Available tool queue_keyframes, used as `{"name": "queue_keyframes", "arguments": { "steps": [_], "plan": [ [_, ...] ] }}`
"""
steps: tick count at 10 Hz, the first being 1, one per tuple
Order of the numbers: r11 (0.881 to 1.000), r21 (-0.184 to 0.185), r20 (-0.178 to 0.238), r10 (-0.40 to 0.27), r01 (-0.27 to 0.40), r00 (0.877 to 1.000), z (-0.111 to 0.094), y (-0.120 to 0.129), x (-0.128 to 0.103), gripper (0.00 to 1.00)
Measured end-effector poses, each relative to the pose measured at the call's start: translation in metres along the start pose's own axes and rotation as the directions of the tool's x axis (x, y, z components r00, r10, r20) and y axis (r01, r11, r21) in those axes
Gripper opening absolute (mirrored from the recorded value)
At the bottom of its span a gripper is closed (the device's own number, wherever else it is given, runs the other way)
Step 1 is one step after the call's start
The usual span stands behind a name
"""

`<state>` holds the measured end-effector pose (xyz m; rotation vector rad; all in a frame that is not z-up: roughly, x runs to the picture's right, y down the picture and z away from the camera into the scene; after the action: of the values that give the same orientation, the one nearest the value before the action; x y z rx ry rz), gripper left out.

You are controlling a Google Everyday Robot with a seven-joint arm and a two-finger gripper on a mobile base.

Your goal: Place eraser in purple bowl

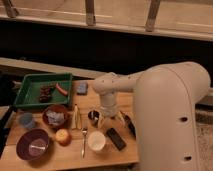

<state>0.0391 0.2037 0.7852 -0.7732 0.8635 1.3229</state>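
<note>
Wood tbl (pixel 107 158), dark wall (pixel 100 50) bhd, 3 rail posts (pixel 90 12).

Dim, warm light — pincer (pixel 111 120) above table (pixel 56 159).

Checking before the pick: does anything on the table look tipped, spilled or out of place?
Nothing stands out. The eraser lies flat beside the white cup, the purple bowl sits upright at the front left, and the gripper hangs above the table just behind the eraser.
</note>
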Motion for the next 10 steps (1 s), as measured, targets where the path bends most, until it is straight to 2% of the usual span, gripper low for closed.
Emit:
{"name": "queue_keyframes", "arguments": {
  "steps": [4, 8, 9, 10],
  "plan": [
    [1.0, -0.005, -0.109, -0.001, 0.0, 0.994, 0.04, 0.013, -0.002, 0.8],
    [0.999, -0.009, -0.149, 0.051, -0.053, 0.987, 0.05, -0.003, 0.004, 0.8],
    [0.998, -0.011, -0.155, 0.062, -0.064, 0.986, 0.051, -0.008, 0.006, 0.78],
    [0.998, -0.012, -0.164, 0.063, -0.066, 0.984, 0.053, -0.009, 0.007, 0.71]
  ]
}}
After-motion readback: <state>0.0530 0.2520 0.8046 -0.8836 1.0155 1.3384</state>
